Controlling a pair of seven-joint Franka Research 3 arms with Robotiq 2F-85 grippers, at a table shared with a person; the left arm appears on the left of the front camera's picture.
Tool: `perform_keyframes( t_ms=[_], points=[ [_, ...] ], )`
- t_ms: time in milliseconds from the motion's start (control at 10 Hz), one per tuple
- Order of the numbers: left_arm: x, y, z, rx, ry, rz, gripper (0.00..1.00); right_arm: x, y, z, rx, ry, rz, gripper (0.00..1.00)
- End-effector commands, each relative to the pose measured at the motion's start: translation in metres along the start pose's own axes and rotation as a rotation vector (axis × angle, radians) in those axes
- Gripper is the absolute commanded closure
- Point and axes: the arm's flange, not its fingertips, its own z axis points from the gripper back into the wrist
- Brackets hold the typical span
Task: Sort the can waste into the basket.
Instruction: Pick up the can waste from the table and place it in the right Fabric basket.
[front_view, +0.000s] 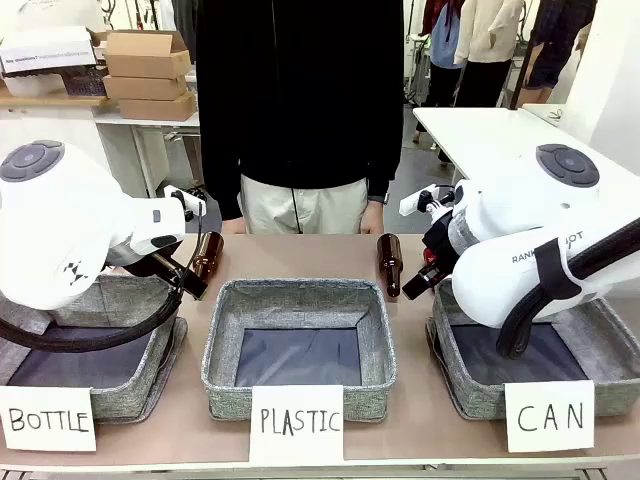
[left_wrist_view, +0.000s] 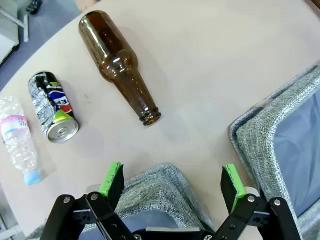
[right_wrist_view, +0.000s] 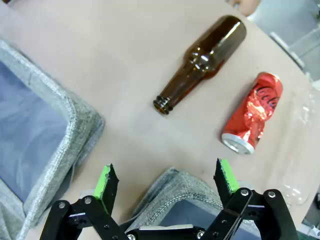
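Note:
A crushed shiny red can (right_wrist_view: 252, 112) lies on the table beyond my right gripper (right_wrist_view: 167, 182), which is open and hovers by the far left corner of the grey basket (right_wrist_view: 175, 192). In the front view that basket (front_view: 470, 385) stands at the right behind the white "CAN" sign (front_view: 549, 416), partly covered by my right arm. A blue, yellow and silver can (left_wrist_view: 52, 106) lies on its side ahead and to the left of my left gripper (left_wrist_view: 172, 182). That gripper is open too, with nothing between its fingers.
Brown glass bottles (left_wrist_view: 120, 70) (right_wrist_view: 202, 62) lie near each can, and clear plastic bottles (left_wrist_view: 20, 140) (right_wrist_view: 300, 150) beside them. Baskets signed "BOTTLE" (front_view: 47, 417) and "PLASTIC" (front_view: 296, 420) stand left and middle. A person (front_view: 300, 100) stands at the far edge.

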Motion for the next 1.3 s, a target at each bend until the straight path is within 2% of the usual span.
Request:
perform_keyframes(
  t_ms=[0, 1000, 1100, 1200],
  points=[
    [0.000, 0.000, 0.000, 0.000, 0.000, 0.000, 0.00, 0.000, 0.000, 0.000, 0.000, 0.000, 0.000, 0.00],
    [0.000, 0.000, 0.000, 0.000, 0.000, 0.000, 0.00, 0.000, 0.000, 0.000, 0.000, 0.000, 0.000, 0.00],
    [0.000, 0.000, 0.000, 0.000, 0.000, 0.000, 0.00, 0.014, 0.003, 0.035, 0.094, 0.001, 0.036, 0.00],
    [0.024, -0.004, 0.052, 0.096, 0.173, -0.105, 0.00, 0.025, 0.002, 0.095, 0.115, -0.023, 0.018, 0.00]
  ],
)
